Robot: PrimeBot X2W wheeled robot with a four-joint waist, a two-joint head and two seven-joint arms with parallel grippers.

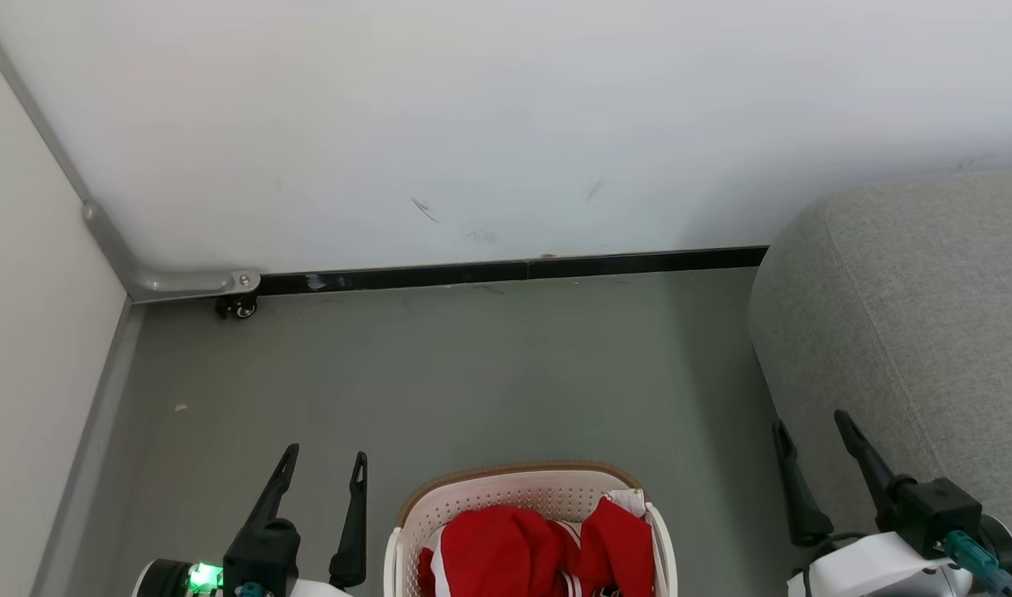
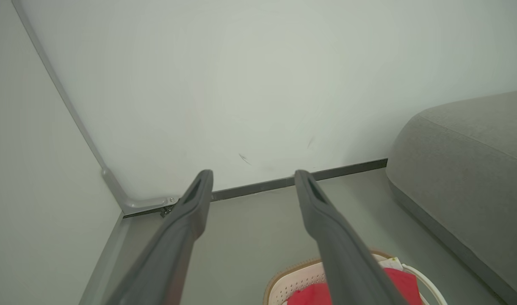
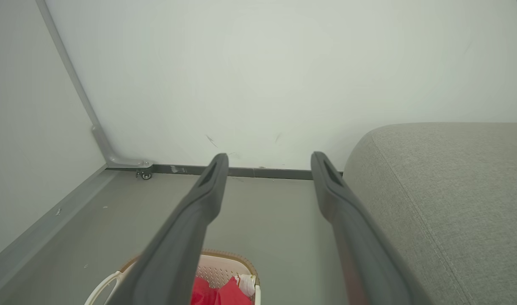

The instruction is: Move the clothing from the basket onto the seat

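Note:
The red clothing (image 1: 539, 551) with white stripes lies bunched inside the cream basket (image 1: 472, 497), which stands on the floor at the bottom middle of the head view. The light grey seat (image 1: 912, 332) fills the right side. My left gripper (image 1: 323, 460) hangs open to the left of the basket, holding nothing. My right gripper (image 1: 808, 423) stands open between the basket and the seat's side, also holding nothing. The left wrist view has the basket (image 2: 292, 279) and clothing (image 2: 309, 294) low down, past the open left gripper (image 2: 252, 176). The right wrist view has the basket (image 3: 224, 264), clothing (image 3: 216, 292), seat (image 3: 444, 203) and open right gripper (image 3: 269, 159).
A white wall (image 1: 506, 124) with a dark baseboard (image 1: 514, 269) closes the far side. A pale panel with a grey metal rail (image 1: 108, 240) and a small caster (image 1: 240, 308) runs along the left. Grey floor (image 1: 472, 373) lies between the basket and the wall.

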